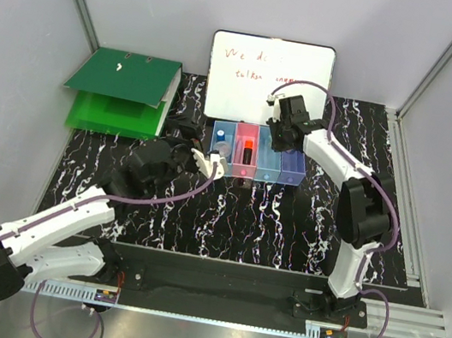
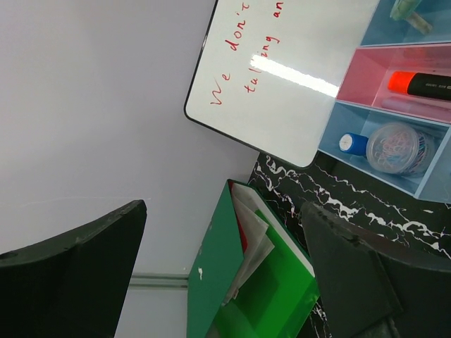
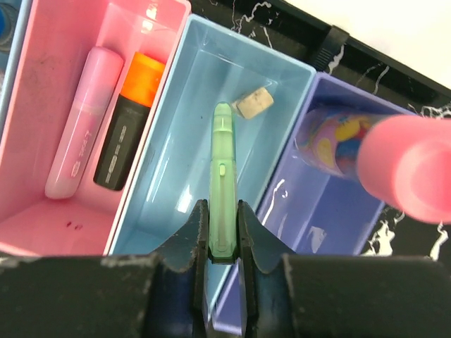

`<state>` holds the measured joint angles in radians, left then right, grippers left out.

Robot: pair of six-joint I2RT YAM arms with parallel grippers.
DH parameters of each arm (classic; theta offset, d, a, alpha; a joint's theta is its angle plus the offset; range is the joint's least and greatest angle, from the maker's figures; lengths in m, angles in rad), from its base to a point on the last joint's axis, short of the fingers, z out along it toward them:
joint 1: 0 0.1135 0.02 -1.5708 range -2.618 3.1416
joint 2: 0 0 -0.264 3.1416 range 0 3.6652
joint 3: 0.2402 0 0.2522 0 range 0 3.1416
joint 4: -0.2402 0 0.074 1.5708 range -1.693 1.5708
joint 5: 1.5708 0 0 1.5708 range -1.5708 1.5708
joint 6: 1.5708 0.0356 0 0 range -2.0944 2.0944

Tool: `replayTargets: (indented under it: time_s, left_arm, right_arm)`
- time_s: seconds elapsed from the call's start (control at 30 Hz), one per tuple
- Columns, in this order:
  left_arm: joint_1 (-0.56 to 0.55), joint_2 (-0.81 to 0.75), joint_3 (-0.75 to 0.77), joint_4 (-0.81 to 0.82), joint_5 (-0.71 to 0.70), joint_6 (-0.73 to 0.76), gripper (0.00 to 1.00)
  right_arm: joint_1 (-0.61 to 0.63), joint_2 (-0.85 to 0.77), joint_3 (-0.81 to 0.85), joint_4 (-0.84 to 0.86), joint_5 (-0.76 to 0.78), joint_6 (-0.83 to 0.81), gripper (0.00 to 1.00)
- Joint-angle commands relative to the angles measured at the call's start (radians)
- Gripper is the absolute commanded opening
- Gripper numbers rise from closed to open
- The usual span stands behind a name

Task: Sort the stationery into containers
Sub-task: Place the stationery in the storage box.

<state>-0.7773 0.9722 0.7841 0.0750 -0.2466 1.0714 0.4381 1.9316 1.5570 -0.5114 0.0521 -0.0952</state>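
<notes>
White arms [image 1: 60, 226] — black joints [image 1: 365, 211], purple cables [image 1: 162, 201]

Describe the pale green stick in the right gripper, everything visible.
The green stick is slim, pale, translucent plastic, with a rounded far tip and a small nub on its body. The right gripper clamps its near end in its jaws, so it points away over the light blue bin. Its tip is near the grey-white block but apart. Whether it touches the bin floor cannot be told.
</notes>
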Motion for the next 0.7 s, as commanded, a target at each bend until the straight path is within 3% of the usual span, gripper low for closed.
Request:
replayTargets:
  time_s: [0.0,0.3,0.43,0.67]
  left_arm:
    - [0.021,-0.013,-0.011,0.068,0.044,-0.018,0.99]
    - [0.058,-0.021,-0.023,0.074,0.078,-0.028,0.99]
    - [0.073,-0.024,-0.028,0.071,0.092,-0.03,0.99]
    - [0.093,-0.013,-0.005,0.071,0.107,-0.034,0.99]
  right_arm:
    - [0.022,0.058,0.072,0.045,0.014,0.011,0.0]
    - [0.051,0.141,0.16,0.05,0.014,0.014,0.0]
    - [0.054,0.147,0.156,0.054,0.005,0.011,0.15]
    - [0.067,0.136,0.156,0.053,-0.003,-0.001,0.31]
